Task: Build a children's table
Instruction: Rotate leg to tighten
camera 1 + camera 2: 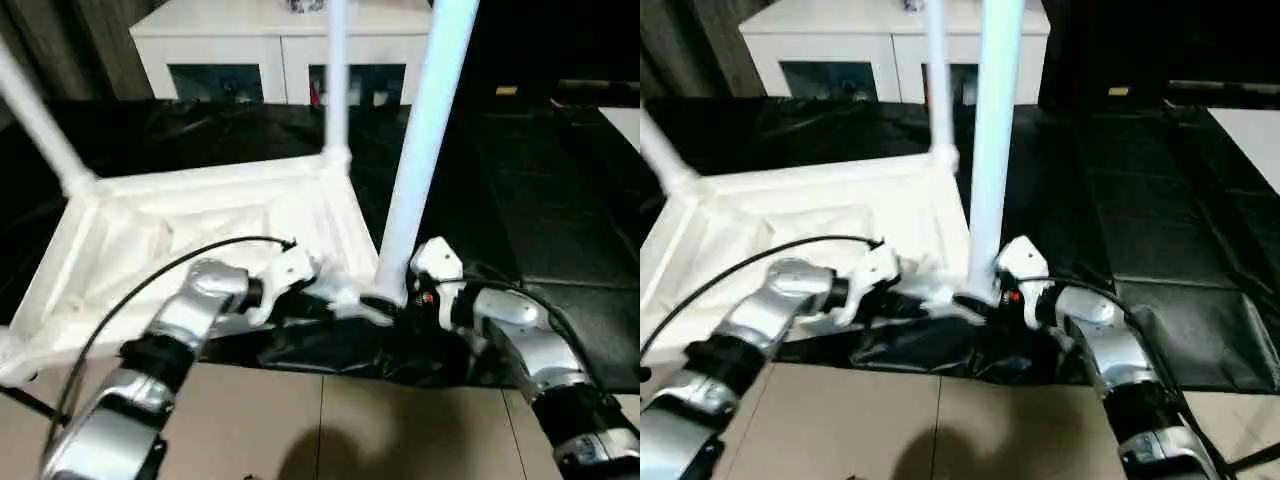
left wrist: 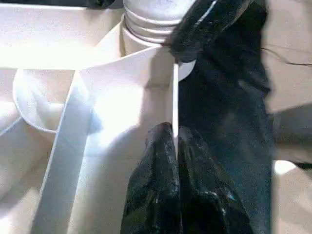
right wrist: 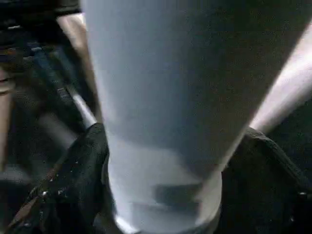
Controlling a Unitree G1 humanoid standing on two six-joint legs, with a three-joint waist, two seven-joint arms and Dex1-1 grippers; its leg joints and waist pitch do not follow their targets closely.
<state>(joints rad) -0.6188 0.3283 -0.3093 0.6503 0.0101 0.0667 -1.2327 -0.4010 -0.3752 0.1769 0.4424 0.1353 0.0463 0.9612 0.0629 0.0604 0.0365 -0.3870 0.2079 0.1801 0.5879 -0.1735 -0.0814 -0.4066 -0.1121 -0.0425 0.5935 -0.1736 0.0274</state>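
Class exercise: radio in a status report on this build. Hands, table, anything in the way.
Left hand shut on top's rim. Right hand around near leg at its socket; grip unclear. Three legs up. Nothing in the way.

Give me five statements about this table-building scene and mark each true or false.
1. The white table top lies underside up on the black-covered work table. True.
2. The left hand pinches a thin wall of the top. True.
3. The nearest leg lies flat on the floor. False: it stands upright in the near corner socket.
4. The right hand is far from any leg. False: its fingers flank the nearest leg's base.
5. A white cabinet stands behind the work table. True.
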